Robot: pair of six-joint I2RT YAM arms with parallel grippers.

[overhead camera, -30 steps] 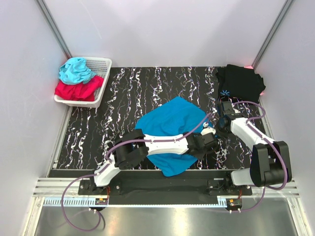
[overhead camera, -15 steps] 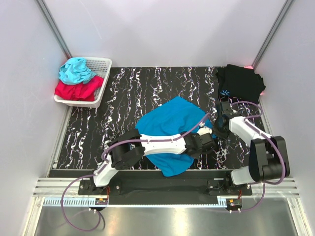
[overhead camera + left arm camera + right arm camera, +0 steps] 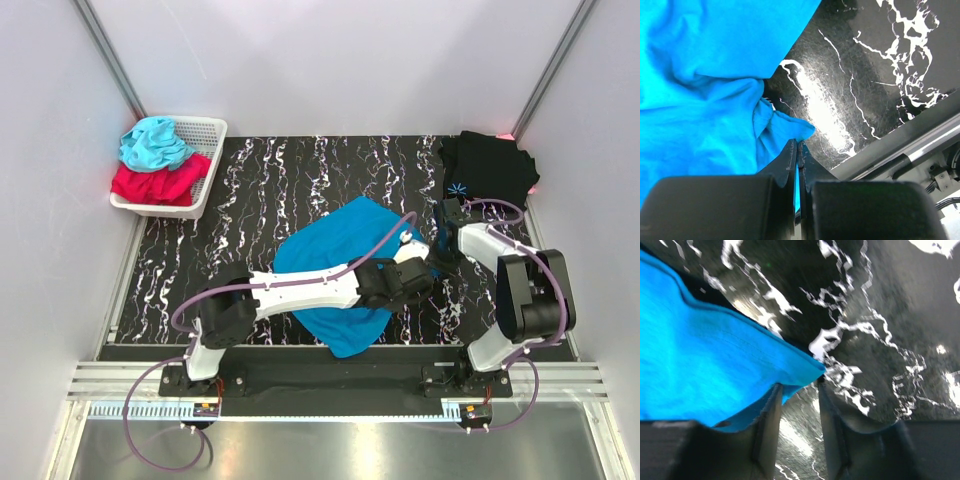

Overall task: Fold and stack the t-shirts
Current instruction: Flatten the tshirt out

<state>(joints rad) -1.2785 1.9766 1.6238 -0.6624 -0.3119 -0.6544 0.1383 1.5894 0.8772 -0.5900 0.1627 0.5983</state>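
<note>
The blue t-shirt (image 3: 340, 250) lies crumpled in the middle of the black marbled table (image 3: 260, 190). My left gripper (image 3: 412, 282) is at its right edge, shut on a fold of the blue cloth (image 3: 730, 100); a strip of blue shows between the closed jaws. My right gripper (image 3: 440, 252) is open at the shirt's right corner (image 3: 805, 367), which lies between the finger tips. The black t-shirt (image 3: 488, 168) with a pale-blue starburst print lies folded at the table's back right corner.
A white basket (image 3: 205, 135) at the back left holds a turquoise and a red garment. Grey walls close in both sides. The metal rail (image 3: 920, 150) runs along the table's near edge.
My left gripper has moved up and slightly back. My right gripper has come down a little at the shirt's right corner.
</note>
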